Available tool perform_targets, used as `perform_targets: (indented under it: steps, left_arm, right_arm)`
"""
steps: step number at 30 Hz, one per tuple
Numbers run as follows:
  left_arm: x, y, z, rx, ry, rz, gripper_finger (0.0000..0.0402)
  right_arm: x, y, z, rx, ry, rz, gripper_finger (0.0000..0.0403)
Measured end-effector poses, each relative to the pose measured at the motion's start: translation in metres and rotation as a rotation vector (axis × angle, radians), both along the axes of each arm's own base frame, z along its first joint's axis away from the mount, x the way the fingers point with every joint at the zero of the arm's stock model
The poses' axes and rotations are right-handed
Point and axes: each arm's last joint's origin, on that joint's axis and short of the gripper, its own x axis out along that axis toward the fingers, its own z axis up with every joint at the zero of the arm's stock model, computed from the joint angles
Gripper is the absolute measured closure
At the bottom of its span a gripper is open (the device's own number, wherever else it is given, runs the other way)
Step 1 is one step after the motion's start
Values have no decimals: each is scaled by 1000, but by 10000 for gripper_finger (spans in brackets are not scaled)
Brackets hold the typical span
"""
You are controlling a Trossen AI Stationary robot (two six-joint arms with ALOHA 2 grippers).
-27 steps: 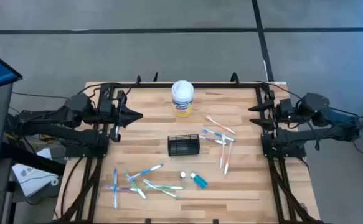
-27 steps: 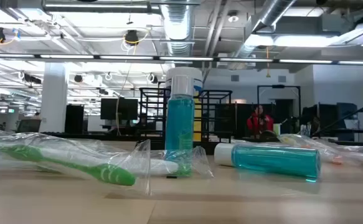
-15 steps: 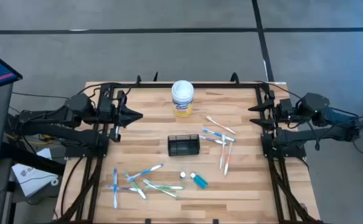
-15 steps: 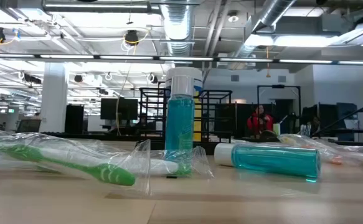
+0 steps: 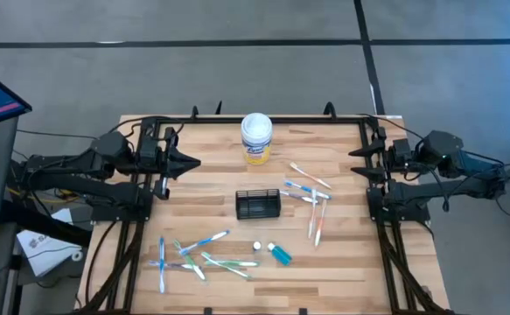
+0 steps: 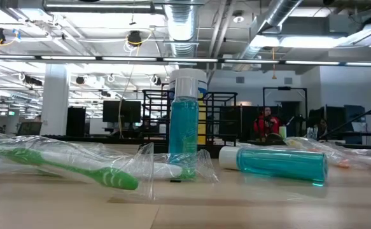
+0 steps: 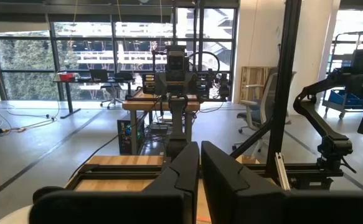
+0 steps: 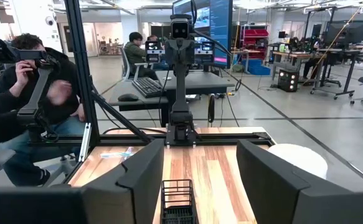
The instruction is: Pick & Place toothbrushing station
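Observation:
The toothbrushing station (image 5: 258,205), a small black wire-mesh caddy, stands on its base at the middle of the wooden table and also shows in the right wrist view (image 8: 178,199). My left gripper (image 5: 192,162) hovers shut at the table's left edge, its fingers closed together (image 7: 200,168). At the table's right edge my right gripper (image 5: 355,162) hovers open, its fingers (image 8: 145,171) wide apart with nothing between them. Neither gripper is near the caddy.
A white-lidded round canister (image 5: 256,137) stands at the far middle. Wrapped toothbrushes lie right of the caddy (image 5: 307,192) and at the near left (image 5: 198,254). Two small blue tubes (image 5: 279,254) are near the front, one upright (image 6: 184,130), one lying (image 6: 277,164). A person sits beyond the table (image 8: 25,93).

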Motion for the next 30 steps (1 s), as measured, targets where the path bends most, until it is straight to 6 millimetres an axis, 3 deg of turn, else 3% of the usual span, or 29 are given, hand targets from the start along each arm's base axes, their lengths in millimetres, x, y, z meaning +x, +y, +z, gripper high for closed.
perform_targets:
  steps: [19,25,30]
  left_arm:
    - [0,0,0,0,0,0,389]
    - [0,0,2,0,-27,0,389]
    - [-1,0,5,0,-53,0,389]
  right_arm:
    - [0,0,0,-2,0,0,211]
    - [0,0,-1,-207,11,-1,209]
    - [0,0,-1,-217,12,-1,211]
